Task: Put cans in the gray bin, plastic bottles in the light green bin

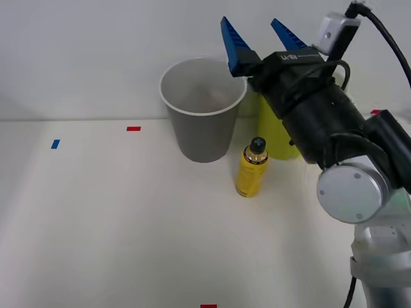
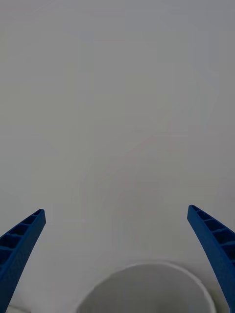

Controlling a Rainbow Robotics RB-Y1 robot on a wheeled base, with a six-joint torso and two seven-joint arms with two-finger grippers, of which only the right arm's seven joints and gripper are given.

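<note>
Right gripper [image 1: 260,35] spread wide, empty, above gray bin [image 1: 202,122]; yellow bottle [image 1: 252,168] label unreadable.

In the upper middle of the frame the gray bin [image 1: 200,109] stands upright on the white table [image 1: 115,224], and no object shows inside it. The right gripper [image 1: 260,37] is at the upper right, above the bin's right rim, with its two blue fingers [image 1: 232,40] spread apart and nothing between them. Behind the black arm [image 1: 321,122] shows part of the light green bin [image 1: 273,131]. Lower, just right of the gray bin, stands a yellow bottle [image 1: 252,168] with a black cap. Small red tape [image 1: 133,129] and blue tape [image 1: 55,144] lie at the left.
</note>
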